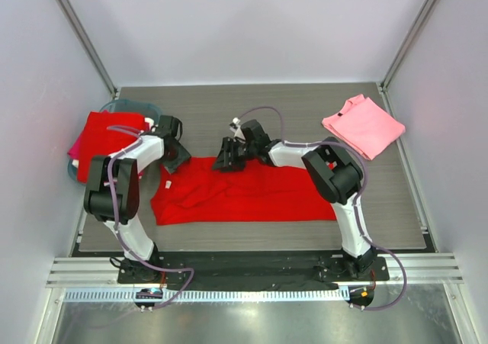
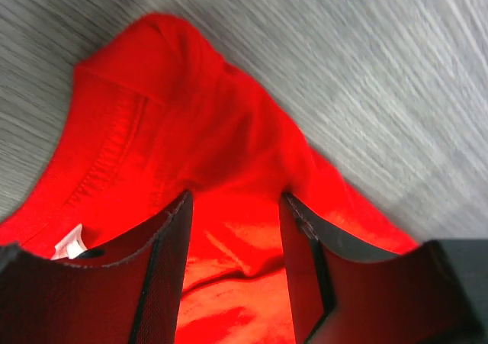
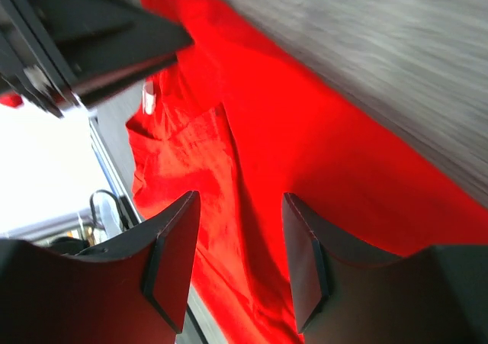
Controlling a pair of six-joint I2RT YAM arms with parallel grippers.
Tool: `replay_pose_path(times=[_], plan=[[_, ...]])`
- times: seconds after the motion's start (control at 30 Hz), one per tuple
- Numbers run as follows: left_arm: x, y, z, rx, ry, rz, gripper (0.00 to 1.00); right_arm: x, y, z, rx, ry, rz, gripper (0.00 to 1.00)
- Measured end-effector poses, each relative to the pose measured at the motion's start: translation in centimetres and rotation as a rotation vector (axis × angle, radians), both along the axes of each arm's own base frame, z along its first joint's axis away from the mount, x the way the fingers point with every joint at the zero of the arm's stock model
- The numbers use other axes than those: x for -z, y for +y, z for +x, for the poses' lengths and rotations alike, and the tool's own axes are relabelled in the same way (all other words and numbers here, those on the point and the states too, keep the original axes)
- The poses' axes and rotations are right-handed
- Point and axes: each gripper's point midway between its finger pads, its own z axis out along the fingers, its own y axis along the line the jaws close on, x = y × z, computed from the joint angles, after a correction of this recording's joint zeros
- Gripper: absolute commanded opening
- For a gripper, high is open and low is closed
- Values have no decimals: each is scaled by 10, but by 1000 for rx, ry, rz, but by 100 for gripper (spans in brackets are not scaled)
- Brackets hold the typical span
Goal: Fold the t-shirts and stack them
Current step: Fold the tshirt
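Only the overhead view shows the pink t-shirt (image 1: pixel 363 125) back-right

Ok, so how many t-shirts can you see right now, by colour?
Red: 2, the spread red t-shirt mid-table and the top red t-shirt on the teal basin
Light pink: 1, the folded pink t-shirt at far right
Magenta: 1, the magenta t-shirt peeking from under the basin's red one
Total: 4 visible

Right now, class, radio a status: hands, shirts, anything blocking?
Left hand, right hand open over red t-shirt, far edge. It lies spread mid-table; pink t-shirt folded far right. Nothing blocking.
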Motion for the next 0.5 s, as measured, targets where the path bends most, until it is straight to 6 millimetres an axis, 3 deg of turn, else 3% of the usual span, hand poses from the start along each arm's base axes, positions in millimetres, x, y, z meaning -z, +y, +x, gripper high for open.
replay_pose_path(times=[0.27, 0.5], plan=[[5, 11, 3, -37, 68, 67, 49, 13, 22, -18, -97, 32, 14, 50], [6, 15, 3, -40, 106, 95, 49, 14, 20, -24, -127, 53, 28, 32]])
